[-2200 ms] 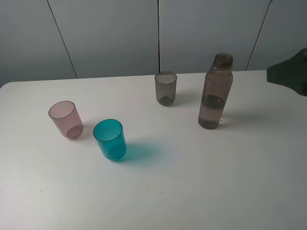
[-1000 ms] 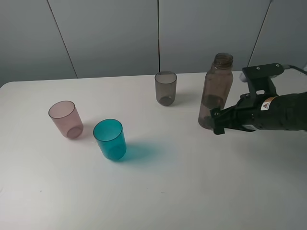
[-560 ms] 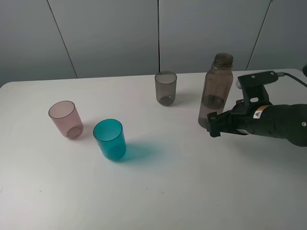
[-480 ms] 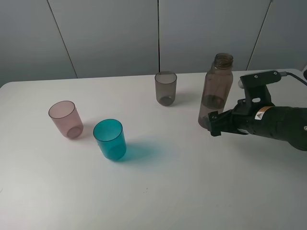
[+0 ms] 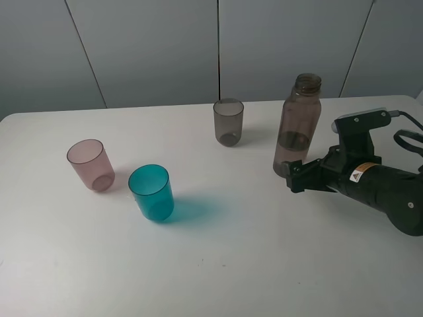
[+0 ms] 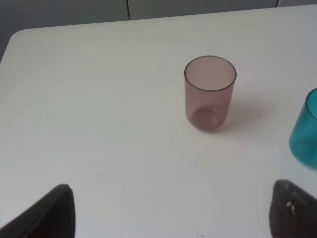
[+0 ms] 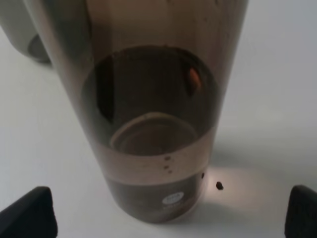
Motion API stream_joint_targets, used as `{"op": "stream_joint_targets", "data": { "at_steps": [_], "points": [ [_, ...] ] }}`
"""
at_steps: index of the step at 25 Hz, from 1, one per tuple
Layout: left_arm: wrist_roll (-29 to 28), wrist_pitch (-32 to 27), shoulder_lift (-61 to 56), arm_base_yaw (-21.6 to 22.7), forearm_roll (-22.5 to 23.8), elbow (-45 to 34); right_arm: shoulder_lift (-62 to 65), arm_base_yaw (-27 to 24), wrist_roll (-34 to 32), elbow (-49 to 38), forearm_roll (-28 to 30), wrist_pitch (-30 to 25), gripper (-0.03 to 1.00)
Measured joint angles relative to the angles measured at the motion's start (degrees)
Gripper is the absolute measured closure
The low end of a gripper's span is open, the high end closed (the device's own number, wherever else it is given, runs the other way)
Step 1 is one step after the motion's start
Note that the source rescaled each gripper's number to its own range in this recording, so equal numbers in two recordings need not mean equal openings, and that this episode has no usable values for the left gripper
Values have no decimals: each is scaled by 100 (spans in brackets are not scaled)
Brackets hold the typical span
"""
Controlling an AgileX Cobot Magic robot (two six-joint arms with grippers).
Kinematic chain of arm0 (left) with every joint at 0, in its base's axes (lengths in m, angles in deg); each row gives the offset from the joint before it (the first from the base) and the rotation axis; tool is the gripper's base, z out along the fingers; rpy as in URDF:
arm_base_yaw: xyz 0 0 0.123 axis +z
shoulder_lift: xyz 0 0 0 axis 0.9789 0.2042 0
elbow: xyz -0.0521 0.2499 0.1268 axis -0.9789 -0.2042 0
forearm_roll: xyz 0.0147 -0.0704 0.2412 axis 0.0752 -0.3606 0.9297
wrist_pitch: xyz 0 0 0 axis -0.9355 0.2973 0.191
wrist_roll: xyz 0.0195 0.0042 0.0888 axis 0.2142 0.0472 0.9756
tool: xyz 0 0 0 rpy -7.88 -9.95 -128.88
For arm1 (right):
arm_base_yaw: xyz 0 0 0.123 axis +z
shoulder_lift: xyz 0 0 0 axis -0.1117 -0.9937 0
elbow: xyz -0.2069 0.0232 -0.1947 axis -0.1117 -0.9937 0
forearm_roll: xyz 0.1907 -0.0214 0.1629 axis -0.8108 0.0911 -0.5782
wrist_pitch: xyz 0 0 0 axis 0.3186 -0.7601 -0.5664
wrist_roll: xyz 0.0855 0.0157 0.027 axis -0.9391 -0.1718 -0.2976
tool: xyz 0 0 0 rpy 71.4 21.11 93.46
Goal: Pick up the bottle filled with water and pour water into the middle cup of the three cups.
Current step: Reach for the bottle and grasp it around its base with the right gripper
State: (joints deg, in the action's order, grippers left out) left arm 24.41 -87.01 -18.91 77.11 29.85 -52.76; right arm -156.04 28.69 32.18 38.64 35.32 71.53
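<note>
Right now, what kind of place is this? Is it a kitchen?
Probably a robot test room, not a kitchen: a plain white table, flat grey wall panels behind it, and the right gripper open beside an uncapped bottle.

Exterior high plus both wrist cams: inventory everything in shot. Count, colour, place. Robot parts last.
bottle: 1, smoky brown-grey, uncapped, upright on the right of the table, partly filled
grey cup: 1, smoky grey, upright near the far edge, left of the bottle
teal cup: 1, translucent teal, upright, left of centre
pink cup: 1, translucent pink, upright, left of the teal cup, apart from it
table: 1, white
wall panels: grey, behind the table
right arm: 1, black, entering from the right
right gripper: 1, black, open, at the bottle's base
left gripper: 1, black fingertips, open, above the table near the pink cup
</note>
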Motion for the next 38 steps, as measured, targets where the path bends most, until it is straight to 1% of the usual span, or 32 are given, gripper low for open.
{"op": "stream_joint_targets", "data": {
  "at_steps": [4, 7, 10, 17, 20, 22, 31, 34, 38],
  "points": [
    [0, 0, 0, 0, 0, 0, -119, 0, 0, 0, 0, 660, -3],
    [0, 0, 0, 0, 0, 0, -123, 0, 0, 0, 11, 1015, -3],
    [0, 0, 0, 0, 0, 0, -123, 0, 0, 0, 37, 1103, -3],
    [0, 0, 0, 0, 0, 0, -123, 0, 0, 0, 265, 1125, -3],
    [0, 0, 0, 0, 0, 0, -255, 0, 0, 22, 302, 1341, -3],
    [0, 0, 0, 0, 0, 0, -439, 0, 0, 108, 312, 1489, -3],
    [0, 0, 0, 0, 0, 0, -892, 0, -9, 645, 326, 1569, -3],
    [0, 0, 0, 0, 0, 0, -991, 0, -106, 770, 326, 1585, -3],
    [-11, 0, 0, 0, 0, 0, -1144, 0, -217, 833, 326, 1736, -3]
  ]
}}
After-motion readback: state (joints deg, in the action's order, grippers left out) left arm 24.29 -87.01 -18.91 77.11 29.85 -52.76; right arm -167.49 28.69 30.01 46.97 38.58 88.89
